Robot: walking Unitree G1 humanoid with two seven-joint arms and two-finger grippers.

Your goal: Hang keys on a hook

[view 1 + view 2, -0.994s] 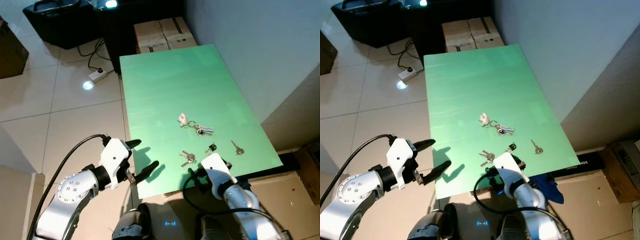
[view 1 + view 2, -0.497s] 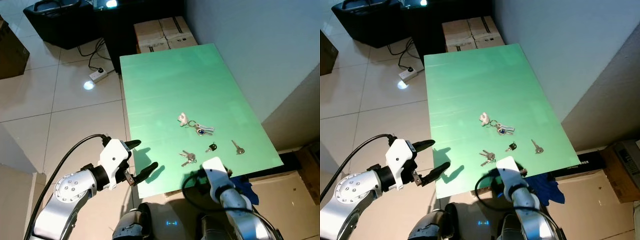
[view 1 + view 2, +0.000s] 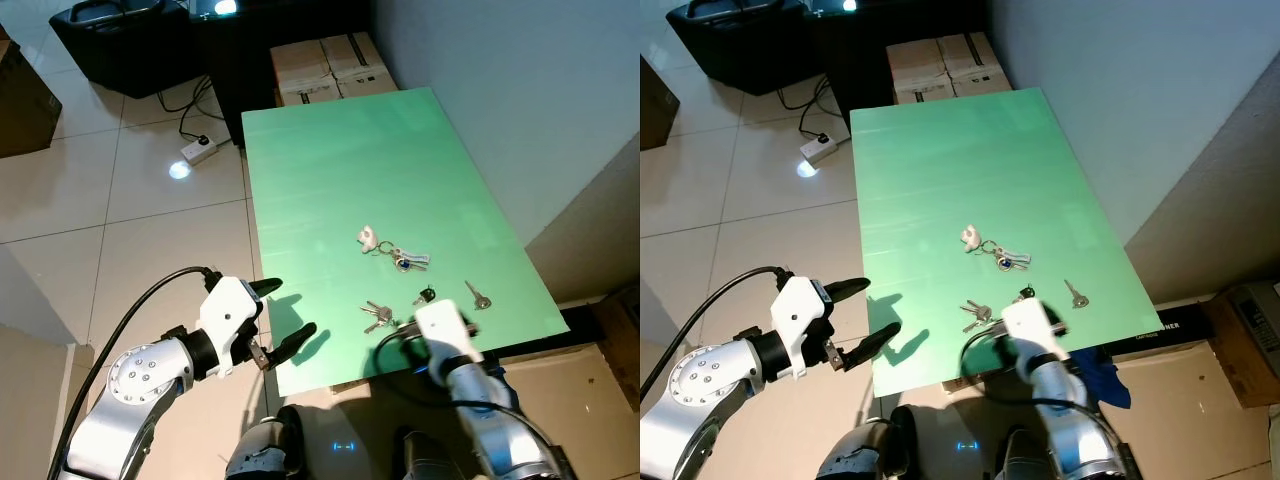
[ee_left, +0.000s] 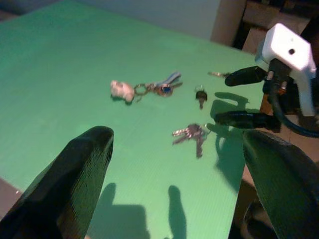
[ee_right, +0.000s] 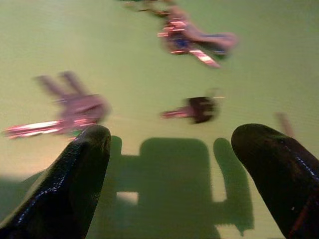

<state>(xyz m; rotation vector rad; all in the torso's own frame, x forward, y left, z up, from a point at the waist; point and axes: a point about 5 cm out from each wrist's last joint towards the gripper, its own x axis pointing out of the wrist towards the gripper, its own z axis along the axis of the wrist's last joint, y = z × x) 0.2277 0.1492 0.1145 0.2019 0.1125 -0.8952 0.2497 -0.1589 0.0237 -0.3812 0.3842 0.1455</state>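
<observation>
- Green table point(image 3: 340, 170) beside a pale wall, above a tiled floor point(image 3: 150, 230).
- Two cardboard boxes point(image 3: 330, 65) on the floor past the table's far end, flaps shut, so cannot tell what is inside.
- Left pincer point(image 3: 283, 315) by the table's near left corner, black fingers spread wide, holding nothing.
- Right pincer point(image 4: 249, 97) low over the table's near edge, fingers apart, holding nothing, tips near the keys.
- Key bunch with a pale tag point(image 3: 390, 250) flat near the table's middle.
- Small key bunch point(image 3: 375, 316) flat, close to the near edge.
- Black-headed key point(image 3: 423, 296) just beside the right pincer.
- Single silver key point(image 3: 477, 295) near the table's right edge.
</observation>
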